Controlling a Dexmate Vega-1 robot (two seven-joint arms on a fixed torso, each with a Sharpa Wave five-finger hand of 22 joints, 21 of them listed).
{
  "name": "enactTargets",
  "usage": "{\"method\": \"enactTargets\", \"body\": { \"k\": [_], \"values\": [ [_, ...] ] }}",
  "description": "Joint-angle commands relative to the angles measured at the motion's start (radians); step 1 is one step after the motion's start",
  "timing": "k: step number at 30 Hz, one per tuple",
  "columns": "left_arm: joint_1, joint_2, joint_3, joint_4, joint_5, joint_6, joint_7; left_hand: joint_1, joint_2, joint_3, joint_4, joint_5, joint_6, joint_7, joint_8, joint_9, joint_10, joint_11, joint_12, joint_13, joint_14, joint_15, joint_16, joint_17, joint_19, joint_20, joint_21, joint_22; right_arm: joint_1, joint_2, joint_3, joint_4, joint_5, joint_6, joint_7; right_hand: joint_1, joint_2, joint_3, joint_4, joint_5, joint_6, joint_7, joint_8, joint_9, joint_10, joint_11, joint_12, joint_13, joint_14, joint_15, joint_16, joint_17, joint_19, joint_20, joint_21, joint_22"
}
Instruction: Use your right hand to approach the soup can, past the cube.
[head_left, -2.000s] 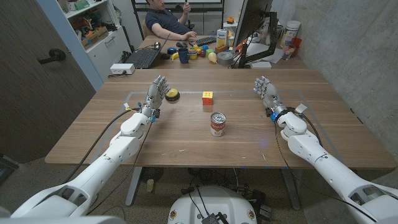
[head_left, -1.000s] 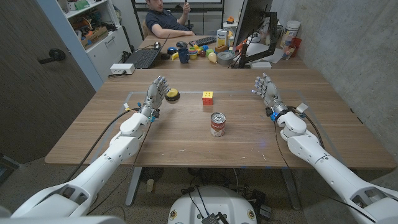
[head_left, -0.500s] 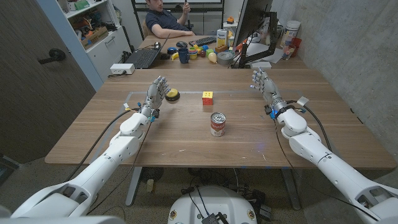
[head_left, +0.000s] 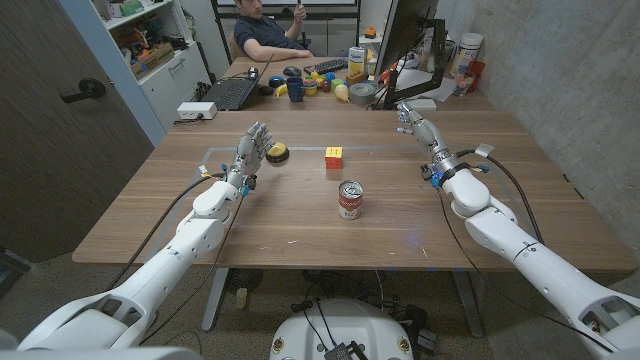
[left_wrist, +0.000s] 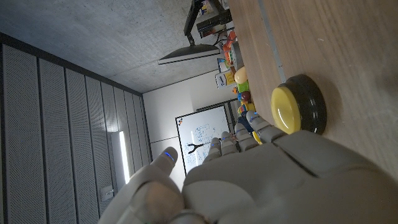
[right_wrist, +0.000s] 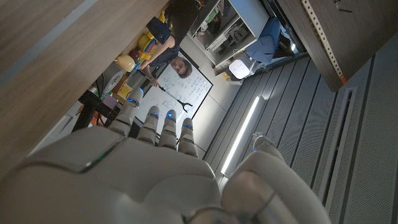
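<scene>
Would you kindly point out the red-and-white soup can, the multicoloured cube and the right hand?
Red-and-white soup can (head_left: 350, 201), head view, label side.
Multicoloured cube (head_left: 333, 157), head view, front face.
Right hand (head_left: 415, 123), head view, back of hand.

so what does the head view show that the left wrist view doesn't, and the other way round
Head view alone: the soup can, the cube beyond it, the right hand raised near the table's far edge, fingers apart and holding nothing, and a laptop. Left wrist view alone: a whiteboard on the far wall and a strip light. Both: the left hand, open, the yellow button close by it, and the wooden table.
</scene>
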Motion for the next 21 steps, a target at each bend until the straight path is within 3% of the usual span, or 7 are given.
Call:
{"method": "enactTargets", "body": {
  "k": [1, 9, 17, 21],
  "values": [
    [-0.005, 0.001, 0.002, 0.004, 0.001, 0.008, -0.001, 0.002, 0.119, -0.004, -0.001, 0.004, -0.003, 0.0, 0.006, 0.002, -0.008, 0.002, 0.005, 0.003, -0.007, 0.005, 0.007, 0.005, 0.011, -0.002, 0.005, 0.004, -0.01, -0.026, -0.014, -0.065, -0.136, 0.027, -0.042, 0.023, -0.002, 0.001, -0.012, 0.002, 0.012, -0.006, 0.005, 0.005, 0.003, -0.006, 0.009, 0.003, 0.001, -0.004, -0.004, 0.004, 0.013, 0.002, -0.005, 0.003],
    [-0.015, 0.0, 0.006, 0.012, 0.003, 0.013, -0.006, 0.002, 0.119, -0.005, -0.001, 0.005, -0.003, -0.001, 0.006, 0.002, -0.008, 0.002, 0.005, 0.003, -0.007, 0.005, 0.007, 0.005, 0.011, -0.002, 0.005, 0.004, -0.025, -0.037, -0.016, -0.115, -0.202, 0.055, -0.051, 0.033, -0.017, -0.01, -0.022, 0.001, 0.017, -0.013, 0.006, 0.005, 0.005, -0.009, 0.01, 0.003, 0.005, 0.002, -0.009, 0.004, 0.026, 0.002, -0.012, 0.004],
    [-0.03, -0.007, 0.014, 0.026, 0.007, 0.016, -0.014, 0.002, 0.119, -0.006, -0.001, 0.006, -0.002, 0.001, 0.006, 0.002, -0.008, 0.001, 0.005, 0.003, -0.007, 0.004, 0.007, 0.005, 0.01, -0.002, 0.005, 0.004, -0.056, -0.092, -0.015, -0.253, -0.426, -0.043, -0.116, 0.033, -0.028, -0.026, -0.026, -0.002, 0.011, -0.028, 0.001, 0.005, -0.005, -0.015, 0.007, 0.003, 0.002, 0.004, -0.019, 0.005, 0.038, 0.003, -0.021, 0.004],
    [-0.03, -0.007, 0.016, 0.024, 0.008, 0.019, -0.015, 0.002, 0.119, -0.007, -0.001, 0.006, -0.002, 0.002, 0.007, 0.002, -0.008, 0.001, 0.005, 0.003, -0.007, 0.004, 0.007, 0.005, 0.011, -0.002, 0.005, 0.004, -0.064, -0.105, -0.024, -0.287, -0.498, -0.076, -0.13, 0.036, -0.028, -0.03, -0.028, -0.002, 0.01, -0.033, 0.0, 0.006, -0.007, -0.018, 0.007, 0.003, 0.002, 0.003, -0.022, 0.005, 0.041, 0.003, -0.025, 0.003]
  ]
}}
